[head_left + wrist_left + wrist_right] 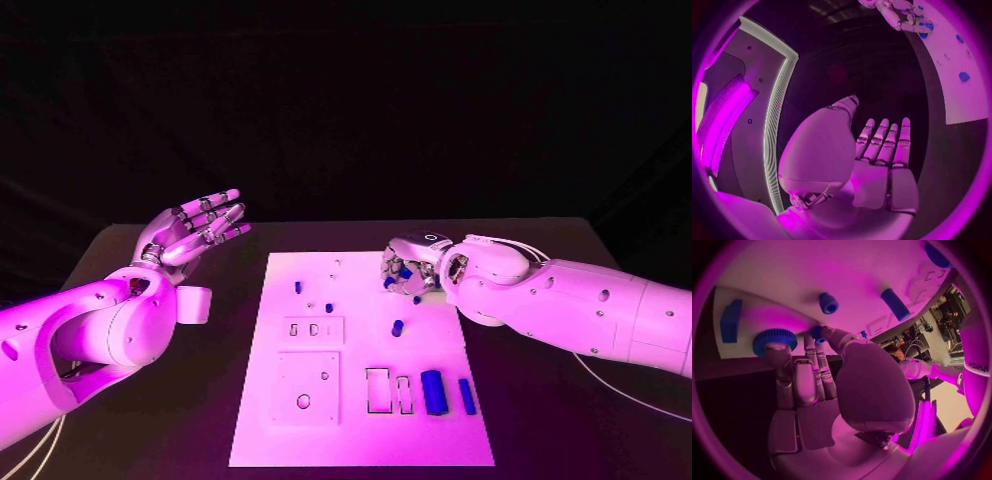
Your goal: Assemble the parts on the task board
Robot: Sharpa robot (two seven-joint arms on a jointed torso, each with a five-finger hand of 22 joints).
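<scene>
The white task board [361, 440] lies in the middle of the black table. My right hand [408, 268] reaches over the board's far right part. In the right wrist view its thumb and a finger [811, 347] pinch a small blue peg [817, 333], and another fingertip rests on a round knurled blue part [762, 337]. A blue block [731, 320] lies beside these at the board's edge. My left hand [195, 232] is raised left of the board, fingers spread and holding nothing. The left wrist view shows the same left hand [879, 150] with its palm bare.
Loose blue parts on the board: two small pegs [299, 287] [329, 307], a short cylinder [397, 327], a thick block [433, 385] and a thin bar [467, 396] near rectangular slots [378, 390]. A square plate with holes [309, 388] sits near left.
</scene>
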